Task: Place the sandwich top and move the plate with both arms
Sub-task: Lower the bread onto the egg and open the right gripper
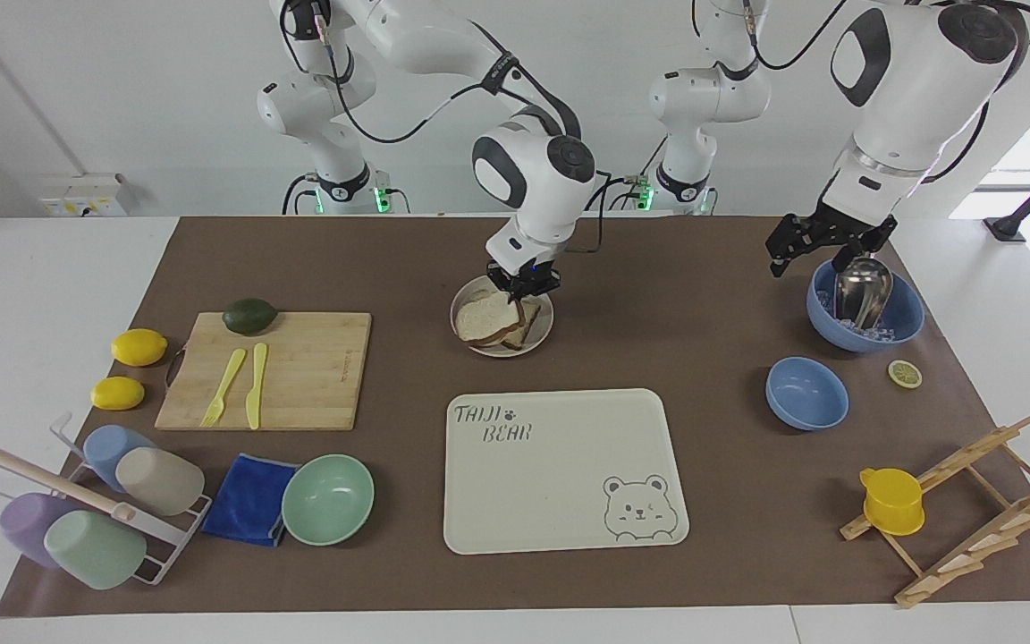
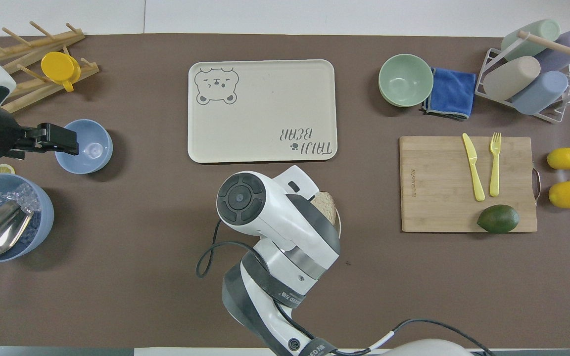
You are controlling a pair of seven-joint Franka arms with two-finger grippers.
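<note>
The sandwich top (image 1: 482,317), a pale slice with a darker crust, is held just above the other toast (image 1: 529,321) in the small cream plate (image 1: 547,318) and hides the egg. My right gripper (image 1: 524,286) is over the plate's edge nearest the robots, shut on the slice's edge. In the overhead view the right arm covers most of the plate; only the sandwich top (image 2: 326,205) and a sliver of plate rim (image 2: 339,226) show. My left gripper (image 1: 817,245) hangs open and holds nothing, above the small blue bowl (image 1: 904,326), where it waits.
The bear tray (image 1: 566,470) lies farther from the robots than the plate. Toward the right arm's end are a cutting board (image 1: 300,376) with yellow cutlery, an avocado, two lemons, a mint bowl (image 1: 327,499), a blue cloth and a cup rack. A small blue bowl (image 1: 806,393) and wooden rack (image 1: 971,501) are toward the left arm's end.
</note>
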